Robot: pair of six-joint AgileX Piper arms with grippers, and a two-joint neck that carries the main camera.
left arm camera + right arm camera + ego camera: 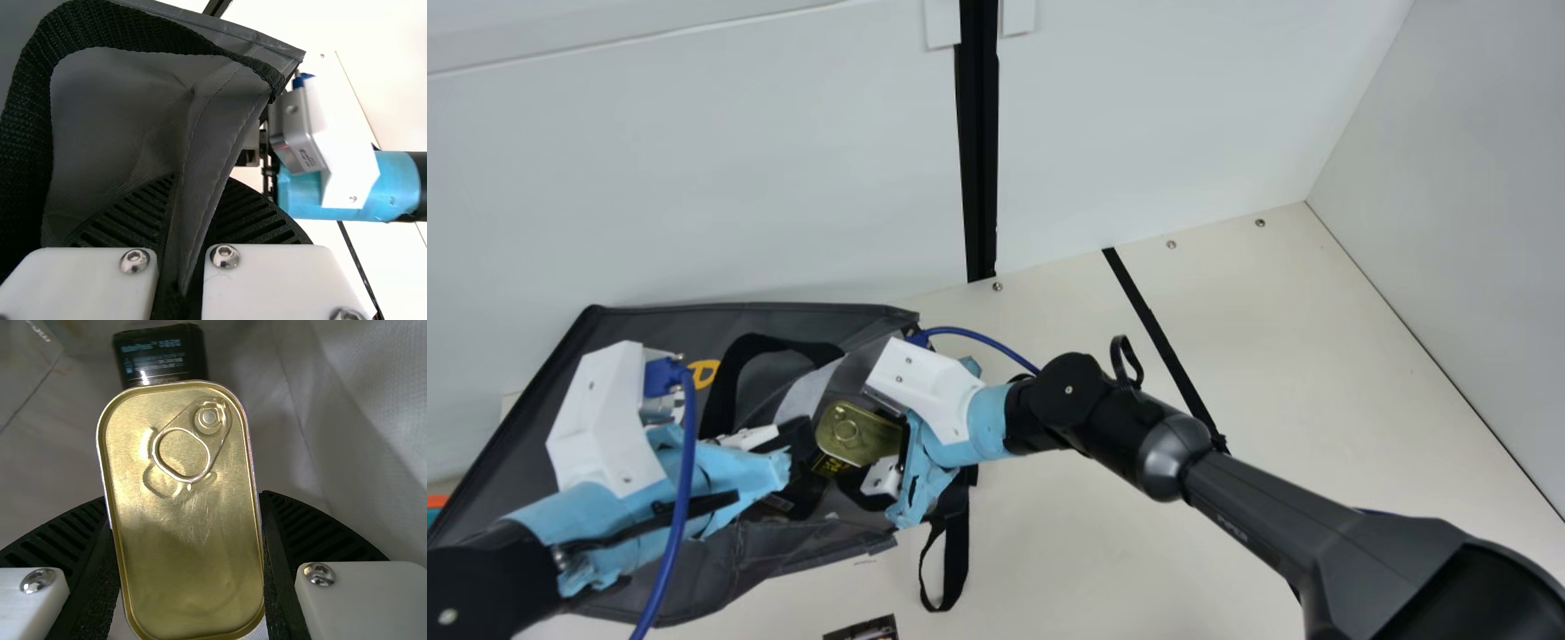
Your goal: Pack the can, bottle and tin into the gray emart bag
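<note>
In the main view my left gripper [800, 449] is at the mouth of the gray bag [703, 582]. The left wrist view has the left gripper [177, 220] shut on a fold of the bag's gray fabric [217, 127]. My right gripper [876, 458] is at the mouth's right side, holding the gold tin [860, 433]. Seen from the right wrist, the right gripper [185, 500] has a ribbed finger along each long side of the tin [190, 553], its pull-ring lid facing the camera. Beyond the tin, a dark printed object [160, 353] rests against the bag's pale lining [347, 400].
A black strap [960, 569] hangs from the bag's right side onto the table [1067, 560]. A small dark printed item [863, 629] lies at the near edge of the main view. Walls stand behind and to the right, and my right forearm spans the table.
</note>
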